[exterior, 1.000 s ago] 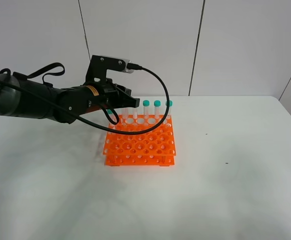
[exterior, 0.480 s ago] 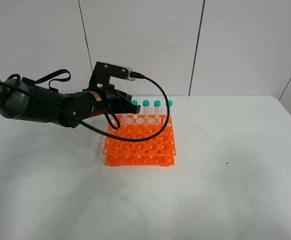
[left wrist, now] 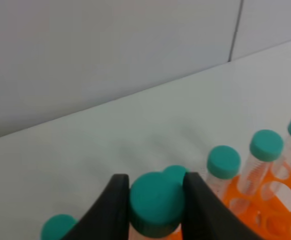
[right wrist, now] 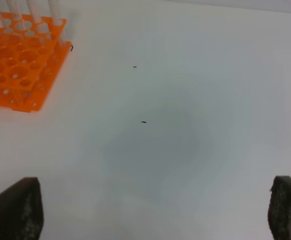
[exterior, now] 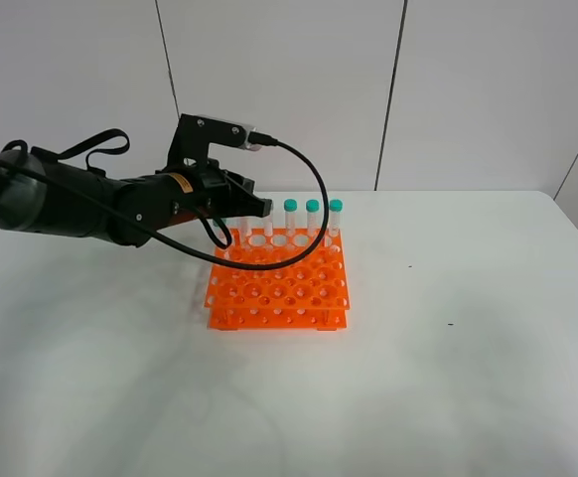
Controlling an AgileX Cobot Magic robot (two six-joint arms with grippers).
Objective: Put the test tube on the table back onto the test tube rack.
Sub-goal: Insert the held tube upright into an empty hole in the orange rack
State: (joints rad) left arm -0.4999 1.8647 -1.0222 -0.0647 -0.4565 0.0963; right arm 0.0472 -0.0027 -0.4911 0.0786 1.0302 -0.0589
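The orange test tube rack [exterior: 279,283] stands on the white table [exterior: 448,378], left of centre. My left gripper [exterior: 252,205] hovers over the rack's back row, near its left end. In the left wrist view the gripper [left wrist: 155,202] is shut on the teal cap of the test tube [left wrist: 156,207], held upright. Tube bodies show below the gripper at the back row [exterior: 267,229]. Whether the held tube sits in a hole is hidden. Three more teal-capped tubes [exterior: 312,219] stand to its right. My right gripper [right wrist: 153,190] is open and empty above bare table.
Other caps surround the held tube in the left wrist view [left wrist: 223,162], one on its other side [left wrist: 58,227]. The rack's corner [right wrist: 15,65] shows far off in the right wrist view. A grey panelled wall [exterior: 289,89] stands behind the table.
My left gripper shifted slightly to the left along the back row. It now covers the fourth teal cap, which showed half a second ago. The right arm's view is unknown earlier.
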